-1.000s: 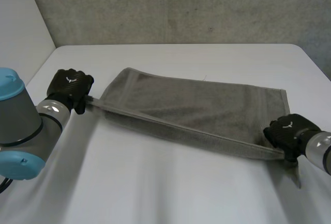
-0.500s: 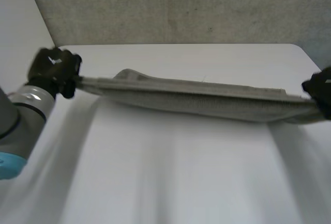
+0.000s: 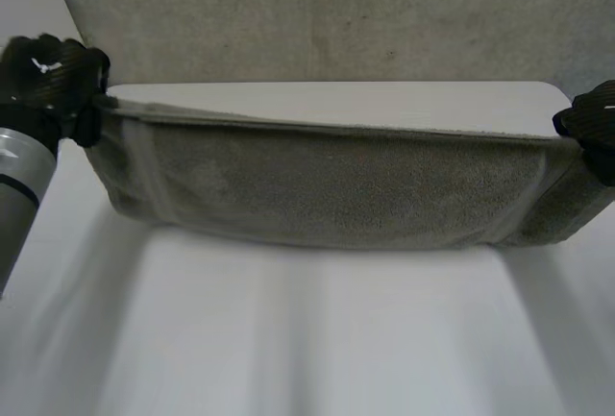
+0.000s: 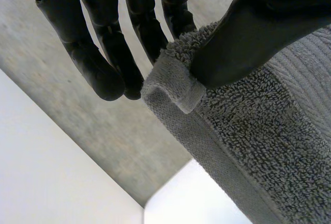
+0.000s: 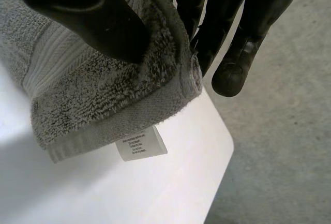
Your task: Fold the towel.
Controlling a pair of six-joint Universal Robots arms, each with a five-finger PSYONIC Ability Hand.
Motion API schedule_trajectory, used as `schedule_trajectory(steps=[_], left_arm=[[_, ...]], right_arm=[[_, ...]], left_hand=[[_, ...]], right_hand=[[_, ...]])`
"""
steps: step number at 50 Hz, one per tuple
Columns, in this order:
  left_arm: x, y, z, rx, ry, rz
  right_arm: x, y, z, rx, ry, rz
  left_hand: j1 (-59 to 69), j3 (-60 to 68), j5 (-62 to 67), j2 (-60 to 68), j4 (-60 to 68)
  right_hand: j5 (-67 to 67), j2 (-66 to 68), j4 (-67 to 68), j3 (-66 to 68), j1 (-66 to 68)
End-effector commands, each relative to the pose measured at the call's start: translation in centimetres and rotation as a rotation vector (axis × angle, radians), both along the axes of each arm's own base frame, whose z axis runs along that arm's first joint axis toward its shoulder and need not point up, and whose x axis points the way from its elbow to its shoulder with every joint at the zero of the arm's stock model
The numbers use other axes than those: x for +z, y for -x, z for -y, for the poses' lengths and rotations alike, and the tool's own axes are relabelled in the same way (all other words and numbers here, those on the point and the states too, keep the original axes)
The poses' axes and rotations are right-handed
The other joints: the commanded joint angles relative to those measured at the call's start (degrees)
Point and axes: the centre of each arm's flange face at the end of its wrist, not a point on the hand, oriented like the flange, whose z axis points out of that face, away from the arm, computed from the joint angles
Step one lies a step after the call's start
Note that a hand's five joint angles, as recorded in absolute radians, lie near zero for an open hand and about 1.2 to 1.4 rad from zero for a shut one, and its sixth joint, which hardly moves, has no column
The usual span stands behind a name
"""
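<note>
Head view: towel (image 3: 327,190) is up off the table (image 3: 307,339), stretched wide btwn both hands w/ its top edge taut and nearly level. The rest hangs down as a grey sheet in front of the white table top. Can't tell if its bottom edge touches the table. Left hand (image 3: 48,75) is at the towel's left top corner, w/ the grey left arm (image 3: 14,190) below it. Right hand (image 3: 591,123) is at the right top corner, at the view's edge.

Left wrist view: the thumb (image 4: 243,43) presses the folded-over corner of the hem against the fingers (image 4: 147,32), so the left hand is pinching the towel. The other fingers are straight, close together, just beside the corner. Cloth runs away from the hand, the hem along its edge.

Right wrist view: the thumb (image 5: 88,12) clamps the towel's corner against fingers behind the cloth, so it's pinched here too. The other fingers are straight, side by side, past the edge. A small white label (image 5: 140,144) hangs from the hem under the hand, the table beneath it.
</note>
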Motion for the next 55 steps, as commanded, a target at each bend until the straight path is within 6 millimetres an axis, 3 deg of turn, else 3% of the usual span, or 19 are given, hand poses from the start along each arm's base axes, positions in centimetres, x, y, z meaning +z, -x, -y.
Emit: schedule_trajectory(steps=[1,13,24,25,26,27,28,29,30,31,38,40,41,45,48,51,55], left_arm=[[-4.6,1.1,2.9,-0.014,-0.154,0.061],[-10.8,3.0,6.6,-0.031,-0.346,0.112],[-12.6,5.0,8.5,-0.065,-0.359,0.122],[-12.8,5.3,8.7,-0.070,-0.359,0.124],[-12.9,5.6,8.7,-0.074,-0.360,0.126],[-12.9,5.6,8.7,-0.074,-0.360,0.126],[-12.9,5.8,8.8,-0.073,-0.359,0.128],[-13.0,6.0,8.8,-0.063,-0.359,0.130],[-13.0,6.0,8.8,-0.063,-0.359,0.130],[-12.9,6.1,8.9,-0.046,-0.352,0.132],[-12.2,6.3,8.7,-0.001,-0.334,0.136],[-12.0,6.3,8.6,0.002,-0.328,0.135],[-11.5,6.4,8.5,-0.001,-0.319,0.132],[-9.4,6.5,7.6,-0.010,-0.283,0.118],[-8.2,6.1,6.9,-0.011,-0.260,0.108],[-7.6,6.0,6.5,-0.012,-0.252,0.103],[-7.0,5.7,4.9,-0.024,-0.250,0.098]], right_arm=[[-3.4,-0.2,3.1,0.006,-0.123,-0.004],[-9.2,-2.3,7.4,0.024,-0.238,-0.035],[-12.5,-3.6,9.8,-0.010,-0.255,-0.077],[-12.7,-3.7,10.3,-0.015,-0.248,-0.070],[-12.9,-3.7,10.7,-0.023,-0.240,-0.057],[-12.9,-3.7,10.7,-0.023,-0.240,-0.057],[-12.9,-3.8,11.1,-0.033,-0.229,-0.036],[-12.8,-3.8,11.5,-0.043,-0.215,-0.016],[-12.8,-3.8,11.5,-0.043,-0.215,-0.015],[-12.8,-3.8,11.8,-0.049,-0.202,0.000],[-12.1,-4.0,12.3,-0.063,-0.146,0.051],[-11.6,-4.1,12.3,-0.066,-0.125,0.068],[-10.4,-4.0,12.0,-0.070,-0.093,0.088],[-7.7,-3.8,10.3,-0.065,-0.040,0.113],[-6.9,-3.7,8.8,-0.054,-0.035,0.112],[-6.5,-3.7,8.1,-0.053,-0.038,0.112],[-6.7,-3.0,5.5,-0.062,-0.081,0.094]], left_hand=[[-0.9,-8.3,-15.5,-4.7,-6.9],[-0.9,-8.3,-15.5,-4.7,-6.9],[-0.9,-8.3,-15.5,-4.7,-6.9],[-0.9,-8.3,-15.5,-4.7,-6.9],[-11.0,-18.5,-25.6,-14.8,-17.1],[-11.1,-18.6,-25.7,-14.9,-17.2],[-30.6,-38.1,-45.2,-34.4,-36.7],[-50.8,-58.2,-65.4,-54.6,-56.8],[-51.0,-58.4,-65.6,-54.8,-57.0],[-70.1,-77.6,-84.7,-73.9,-76.2],[-70.6,-78.1,-85.3,-74.4,-76.7],[-70.6,-78.1,-85.3,-74.4,-76.7],[-70.6,-78.1,-85.3,-74.4,-76.7],[-70.6,-78.1,-85.3,-74.4,-76.7],[-70.5,-78.0,-85.1,-74.3,-76.6],[-70.5,-78.0,-85.1,-74.3,-76.6],[-70.1,-77.6,-84.7,-73.9,-76.2]], right_hand=[[1.2,3.4,3.4,3.4,5.2],[1.2,3.4,3.4,3.4,5.2],[-1.0,1.3,1.3,1.3,3.1],[-16.6,-14.4,-14.4,-14.3,-12.6],[-39.6,-37.3,-37.4,-37.3,-35.6],[-39.8,-37.6,-37.6,-37.5,-35.8],[-59.0,-56.7,-56.7,-56.7,-55.0],[-68.8,-66.6,-66.6,-66.6,-64.8],[-68.8,-66.6,-66.6,-66.6,-64.8],[-68.8,-66.6,-66.6,-66.6,-64.8],[-68.8,-66.6,-66.6,-66.6,-64.8],[-68.8,-66.6,-66.6,-66.6,-64.8],[-68.8,-66.6,-66.6,-66.6,-64.8],[-68.8,-66.6,-66.6,-66.6,-64.8],[-68.8,-66.6,-66.6,-66.6,-64.8],[-68.8,-66.6,-66.6,-66.6,-64.8],[-68.8,-66.6,-66.6,-66.6,-64.8]])
